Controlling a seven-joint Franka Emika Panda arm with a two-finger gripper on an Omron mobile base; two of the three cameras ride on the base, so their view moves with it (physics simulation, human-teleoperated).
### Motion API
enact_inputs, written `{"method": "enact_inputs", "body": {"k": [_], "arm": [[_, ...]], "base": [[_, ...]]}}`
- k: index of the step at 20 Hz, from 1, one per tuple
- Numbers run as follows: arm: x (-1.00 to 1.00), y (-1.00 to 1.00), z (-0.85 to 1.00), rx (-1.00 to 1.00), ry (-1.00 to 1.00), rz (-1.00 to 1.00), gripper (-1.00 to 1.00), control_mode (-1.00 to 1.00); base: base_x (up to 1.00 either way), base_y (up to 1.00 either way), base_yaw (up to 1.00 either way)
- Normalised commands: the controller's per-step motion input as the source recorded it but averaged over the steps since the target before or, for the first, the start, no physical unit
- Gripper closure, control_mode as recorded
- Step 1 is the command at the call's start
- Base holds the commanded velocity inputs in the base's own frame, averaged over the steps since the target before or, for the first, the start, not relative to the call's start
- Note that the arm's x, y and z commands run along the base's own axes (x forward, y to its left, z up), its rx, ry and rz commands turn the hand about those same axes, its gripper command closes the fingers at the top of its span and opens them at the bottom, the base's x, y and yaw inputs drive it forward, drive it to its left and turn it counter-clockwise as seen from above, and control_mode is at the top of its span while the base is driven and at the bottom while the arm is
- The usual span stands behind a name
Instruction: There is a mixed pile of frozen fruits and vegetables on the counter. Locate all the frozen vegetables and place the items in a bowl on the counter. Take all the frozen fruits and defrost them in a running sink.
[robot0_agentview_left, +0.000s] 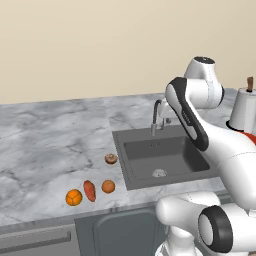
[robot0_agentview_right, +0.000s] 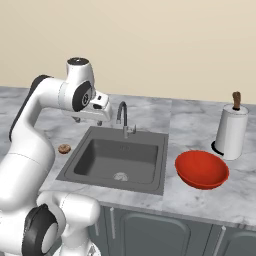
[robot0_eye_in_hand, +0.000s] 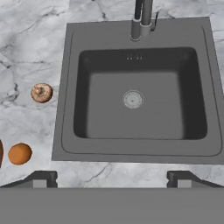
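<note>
The mixed pile lies on the counter (robot0_agentview_left: 50, 145) left of the sink (robot0_agentview_left: 165, 157). The frozen vegetables are a brown-beige mushroom lump (robot0_agentview_left: 111, 159) (robot0_eye_in_hand: 42, 92) (robot0_agentview_right: 64, 148) and a reddish oblong piece (robot0_agentview_left: 89, 190). The frozen fruits are a plain orange ball (robot0_agentview_left: 108, 186) (robot0_eye_in_hand: 19, 154) and a segmented orange ball (robot0_agentview_left: 73, 197). The red bowl (robot0_agentview_right: 201, 169) stands right of the sink (robot0_agentview_right: 117, 160). My gripper (robot0_agentview_right: 89, 120) (robot0_eye_in_hand: 112, 180) hangs open and empty high above the sink (robot0_eye_in_hand: 135, 100), looking straight down into it, well apart from the pile.
A curved grey faucet (robot0_agentview_right: 122, 117) (robot0_agentview_left: 157, 117) rises at the back of the basin, close to my hand. A white paper-towel roll with a brown knob (robot0_agentview_right: 231, 131) stands behind the bowl. Dark cabinets (robot0_agentview_right: 150, 230) run below the counter's front edge.
</note>
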Motion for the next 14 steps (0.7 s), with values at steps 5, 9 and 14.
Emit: {"method": "enact_inputs", "body": {"k": [5, 9, 14], "arm": [[0.00, 0.00, 0.00, 0.00, 0.00, 0.00, -1.00, -1.00], [0.00, 0.00, 0.00, 0.00, 0.00, 0.00, -1.00, -1.00], [0.00, 0.00, 0.00, 0.00, 0.00, 0.00, -1.00, -1.00]], "base": [[0.00, 0.00, 0.00], [0.00, 0.00, 0.00], [0.00, 0.00, 0.00]]}}
